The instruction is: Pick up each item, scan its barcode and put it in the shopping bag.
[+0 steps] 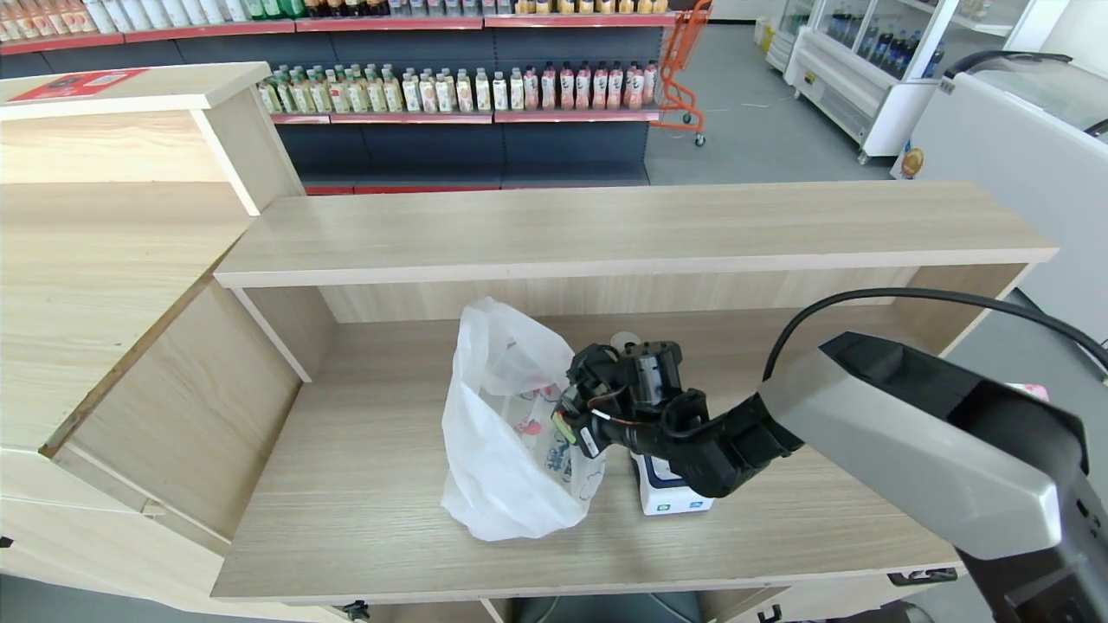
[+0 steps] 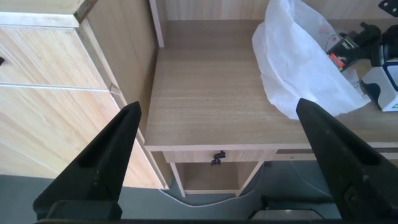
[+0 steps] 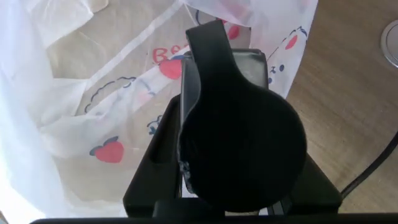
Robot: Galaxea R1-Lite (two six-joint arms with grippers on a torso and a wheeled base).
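A white plastic shopping bag (image 1: pixel 506 424) with red strawberry prints stands on the lower wooden counter (image 1: pixel 363 484), its mouth facing right. My right gripper (image 1: pixel 578 414) is at the bag's mouth, shut on a black rounded item (image 3: pixel 249 155) that hangs over the printed plastic (image 3: pixel 112 124). The item is a pump-top bottle. My left gripper (image 2: pixel 217 168) stands open with nothing between its fingers, off the counter's near left corner and well apart from the bag (image 2: pixel 298 62).
A white scanner box (image 1: pixel 671 495) sits on the counter just right of the bag, under my right arm. A small round cable-hole cover is set in the counter behind it. A raised shelf (image 1: pixel 623 225) runs along the back, and a wooden side panel (image 1: pixel 173 415) closes the left.
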